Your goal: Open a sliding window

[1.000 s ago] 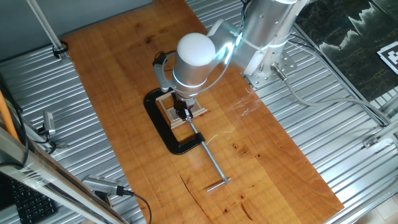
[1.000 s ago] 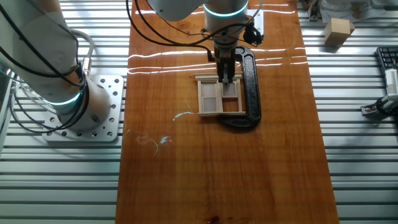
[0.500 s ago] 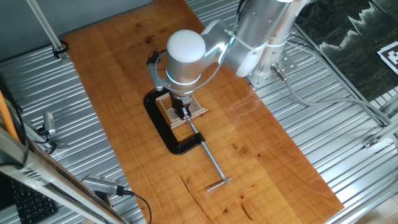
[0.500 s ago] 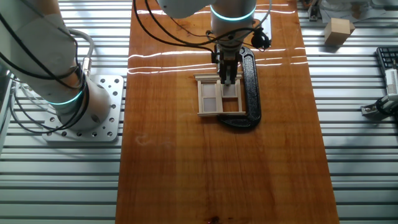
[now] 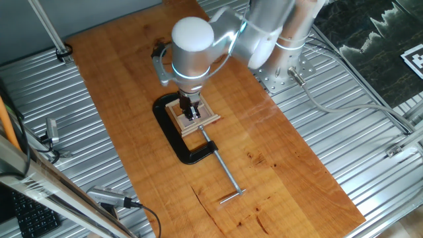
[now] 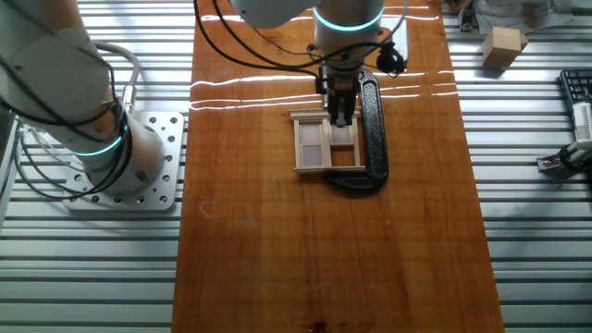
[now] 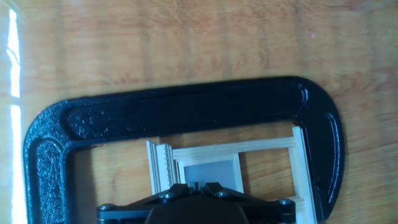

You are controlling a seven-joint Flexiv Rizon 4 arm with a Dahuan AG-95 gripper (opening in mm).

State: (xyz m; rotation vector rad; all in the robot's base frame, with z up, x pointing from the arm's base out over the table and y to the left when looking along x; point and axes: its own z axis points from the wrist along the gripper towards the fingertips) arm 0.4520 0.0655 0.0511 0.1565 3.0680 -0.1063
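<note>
The sliding window (image 6: 326, 145) is lying flat on the wooden tabletop (image 6: 324, 259), near the middle of its width and toward the arm's end, its light frame sitting inside the throat of a black C-clamp (image 6: 372, 139). The clamp is presumably serving as a fixture, pinning the frame so that only the sash travels when it is pushed. In the other fixed view the frame's slightly longer axis is running across the board, parallel to the short edge, and the sliding direction is probably at right angles to that; the panes are facing straight up. The clamp's long screw (image 5: 223, 170) is extending away from the frame along the tabletop, ending in a cross handle (image 5: 232, 194). The gripper (image 6: 342, 116) is pointing straight down onto the half of the window next to the clamp's spine, with its fingertips raised a little above the pane surface. In the hand view only the black finger bases (image 7: 193, 198) are showing at the bottom edge, so whether the jaws are parted or closed cannot be told.
</note>
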